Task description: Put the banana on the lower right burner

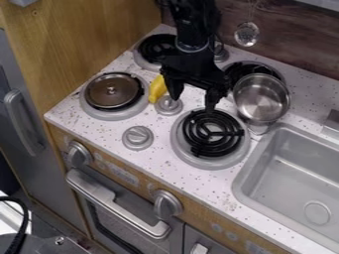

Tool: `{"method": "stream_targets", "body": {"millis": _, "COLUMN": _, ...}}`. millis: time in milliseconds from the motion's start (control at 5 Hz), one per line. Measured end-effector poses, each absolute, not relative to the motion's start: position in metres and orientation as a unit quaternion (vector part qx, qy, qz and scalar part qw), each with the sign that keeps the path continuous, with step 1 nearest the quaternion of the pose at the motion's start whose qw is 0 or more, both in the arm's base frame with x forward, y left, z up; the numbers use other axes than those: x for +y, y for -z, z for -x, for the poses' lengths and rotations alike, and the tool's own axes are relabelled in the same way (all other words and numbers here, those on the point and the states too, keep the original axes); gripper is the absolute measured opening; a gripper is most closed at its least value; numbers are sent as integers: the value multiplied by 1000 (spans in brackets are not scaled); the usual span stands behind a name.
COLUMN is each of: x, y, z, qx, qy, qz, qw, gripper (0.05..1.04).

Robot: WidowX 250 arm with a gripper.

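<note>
Though bright, banana (157, 89) partly behind gripper (193, 104).

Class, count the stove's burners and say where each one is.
4: upper-left burner; lower-left burner, under the lid; upper-right burner, partly behind the pot; lower-right burner.

I'm working under soft, fairly even light, and the white speckled countertop (99, 130) comes up bright. Small glints sit on the round, shiny silver metal pot (261, 101) and the brown-tinted round metal lid (106, 94), and paler light runs along the smooth silver-grey oven handle (99, 192). The jointed black robot arm (189, 25) is so dark I lose most of its surface detail. Down at the lower left, I get deep shade beside a stark white patch (10, 224).
</note>
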State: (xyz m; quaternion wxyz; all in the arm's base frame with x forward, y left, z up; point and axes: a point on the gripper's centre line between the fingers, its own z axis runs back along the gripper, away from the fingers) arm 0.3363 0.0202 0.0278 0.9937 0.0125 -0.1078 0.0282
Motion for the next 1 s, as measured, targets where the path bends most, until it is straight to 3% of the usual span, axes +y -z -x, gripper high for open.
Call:
{"method": "stream_targets", "body": {"millis": 200, "x": 19, "y": -15, "z": -331, "qx": -88, "qy": -30, "qz": -10, "qw": 996, "gripper": 999}}
{"method": "stream_targets", "body": {"millis": 400, "x": 37, "y": -9, "z": -355, "qx": -109, "qy": -39, "qz": -5, "qw": 993, "gripper": 999}}
{"method": "stream_targets", "body": {"millis": 800, "x": 98, "y": -3, "z": -420, "qx": -135, "qy": -47, "qz": -53, "qw": 988, "gripper": 999}}
{"method": "stream_targets", "body": {"millis": 1000, "x": 126, "y": 8, "z": -432, "qx": -130, "qy": -57, "qz": -53, "qw": 988, "gripper": 999}}
